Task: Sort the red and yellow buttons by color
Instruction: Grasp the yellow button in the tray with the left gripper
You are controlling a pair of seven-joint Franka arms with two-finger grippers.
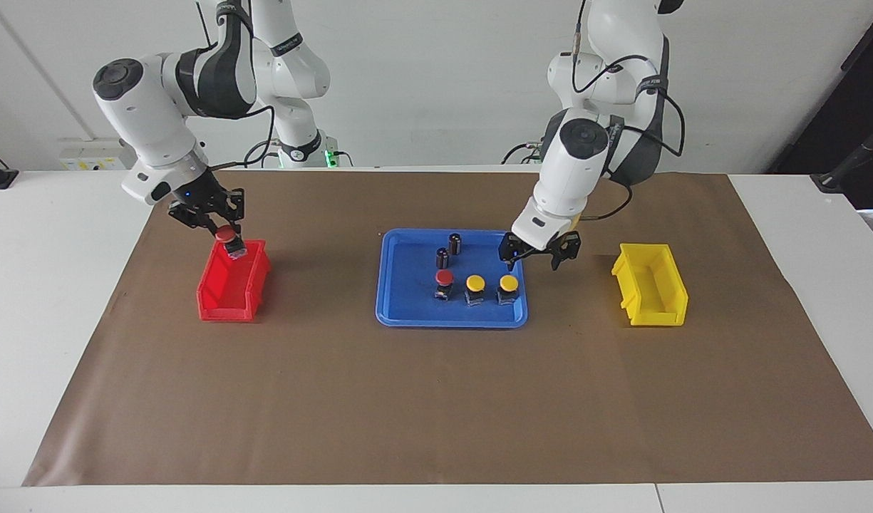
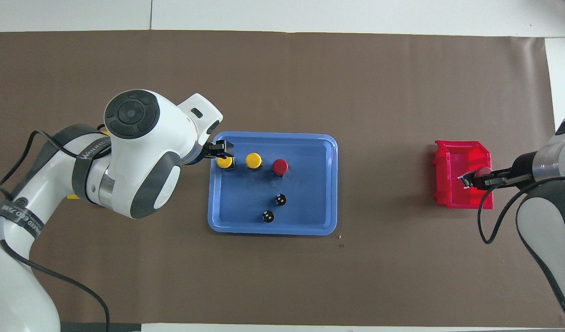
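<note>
My right gripper (image 1: 228, 238) is shut on a red button (image 1: 225, 234) and holds it just above the red bin (image 1: 231, 292), over its middle. In the overhead view the held red button (image 2: 483, 172) shows over the red bin (image 2: 453, 161). Another red button (image 1: 444, 278) and two yellow buttons (image 1: 475, 283) (image 1: 508, 283) stand in a row on the blue tray (image 1: 407, 313). My left gripper (image 1: 534, 262) hangs open over the tray's edge toward the left arm's end, close above the outer yellow button (image 2: 224, 162).
Two small dark cylinders (image 1: 455, 242) (image 1: 442, 257) stand on the tray, nearer the robots than the buttons. The yellow bin (image 1: 650, 285) sits toward the left arm's end; in the overhead view my left arm covers nearly all of it. Brown paper covers the table.
</note>
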